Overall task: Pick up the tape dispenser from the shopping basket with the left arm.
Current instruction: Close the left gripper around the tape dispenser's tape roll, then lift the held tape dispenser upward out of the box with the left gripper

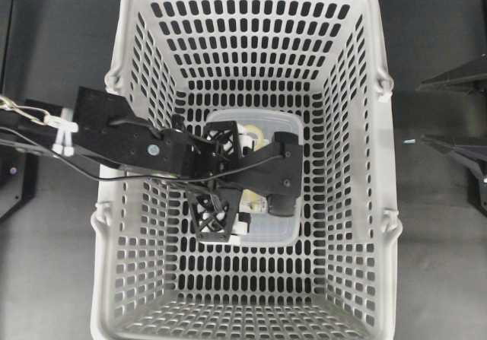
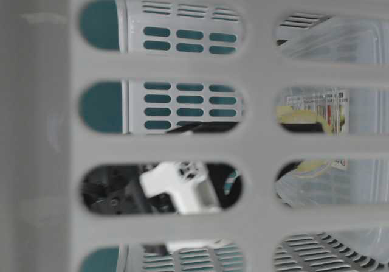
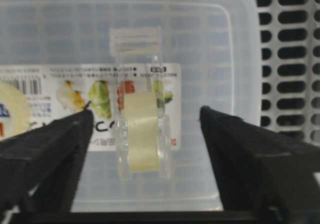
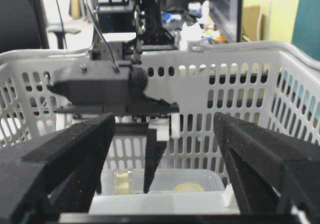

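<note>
The light grey slotted shopping basket (image 1: 144, 74) fills the overhead view. Inside it lies a translucent container (image 1: 285, 230), and the tape dispenser (image 1: 257, 136) rests on top of it. In the left wrist view the tape dispenser (image 3: 142, 134) shows its pale yellow roll and clear body, with the container's printed label beneath it. My left gripper (image 1: 247, 180) is down in the basket and open. Its fingers stand on either side of the roll (image 3: 146, 115), not touching it. My right gripper (image 1: 420, 113) is open and empty outside the basket, at the right edge.
The container (image 3: 210, 58) covers much of the basket floor, with basket walls close around it (image 3: 290, 58). A second tape roll (image 4: 189, 187) lies flat on the container beside the upright one (image 4: 122, 181). The left arm's cable (image 1: 114, 174) crosses the basket's left rim.
</note>
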### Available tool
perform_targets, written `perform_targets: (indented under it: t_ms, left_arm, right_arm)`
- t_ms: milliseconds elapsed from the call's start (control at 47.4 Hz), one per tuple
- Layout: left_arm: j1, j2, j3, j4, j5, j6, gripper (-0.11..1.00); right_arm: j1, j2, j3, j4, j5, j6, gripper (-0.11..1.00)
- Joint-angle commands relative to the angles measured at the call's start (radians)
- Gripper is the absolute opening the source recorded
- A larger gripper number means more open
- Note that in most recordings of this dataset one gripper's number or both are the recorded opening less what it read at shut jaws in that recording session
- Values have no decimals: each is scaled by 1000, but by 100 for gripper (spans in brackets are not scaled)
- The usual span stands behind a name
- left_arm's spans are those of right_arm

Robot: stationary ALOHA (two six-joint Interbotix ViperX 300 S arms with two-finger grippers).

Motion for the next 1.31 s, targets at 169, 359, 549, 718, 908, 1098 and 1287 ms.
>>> perform_targets:
  t_ms: [169, 359, 549, 718, 908, 1098, 1287]
  left_arm:
    - [0, -21, -25, 3, 3, -40, 31]
    - [0, -80, -106, 3, 84, -38, 28]
    - [9, -135, -250, 3, 264, -20, 28]
    - [11, -161, -383, 5, 394, -2, 28]
    - [11, -156, -419, 3, 446, 15, 28]
    - [12, -155, -419, 5, 445, 21, 28]
    - [14, -152, -419, 3, 445, 21, 28]
  right_arm:
    - [-2, 2, -14, 3, -2, -2, 76]
    - [0, -3, -14, 3, 9, 0, 76]
    - [-2, -11, -15, 3, 17, 0, 76]
    - [-2, -15, -14, 2, 18, -2, 76]
    - [-2, -15, -15, 3, 18, 0, 76]
    - [-2, -15, -14, 3, 18, 0, 76]
    - [-2, -15, -14, 3, 18, -2, 76]
